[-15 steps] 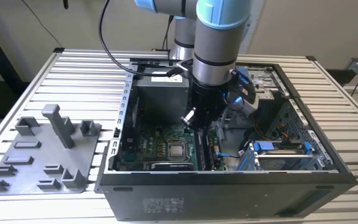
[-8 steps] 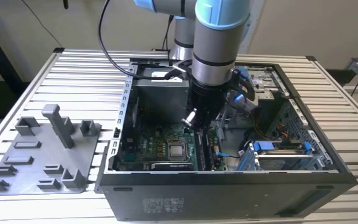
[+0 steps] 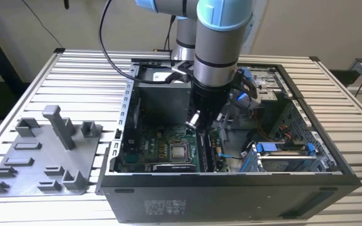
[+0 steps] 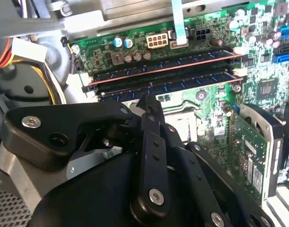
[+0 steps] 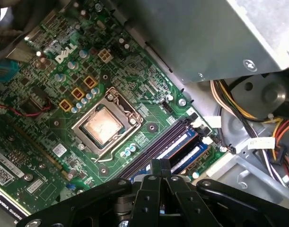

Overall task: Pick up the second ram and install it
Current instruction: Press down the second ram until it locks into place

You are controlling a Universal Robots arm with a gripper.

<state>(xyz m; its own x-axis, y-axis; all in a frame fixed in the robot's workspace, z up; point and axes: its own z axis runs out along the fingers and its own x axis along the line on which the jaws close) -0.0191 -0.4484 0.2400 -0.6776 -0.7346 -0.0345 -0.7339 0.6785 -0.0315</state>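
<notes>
We see two dark-blue RAM sticks lying in the motherboard (image 5: 64, 71) slots; we judge the second ram (image 4: 165, 87) seated — installation looks largely done. The gripper (image 4: 149, 101) hovers just over it, fingers pressed together, holding nothing.

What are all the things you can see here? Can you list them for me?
computer case: one, black, open on the slatted table
table: one, silver slats, under everything
motherboard: one, green, inside the case
processor chip: one, silver, square, middle of the motherboard
ram sticks: two, dark blue, lying side by side in the slots
tray: one, grey with upright posts, beside the case on the exterior view's left
arm: one, silver and light blue, reaching into the case
gripper: one, black, just above the ram sticks
</notes>
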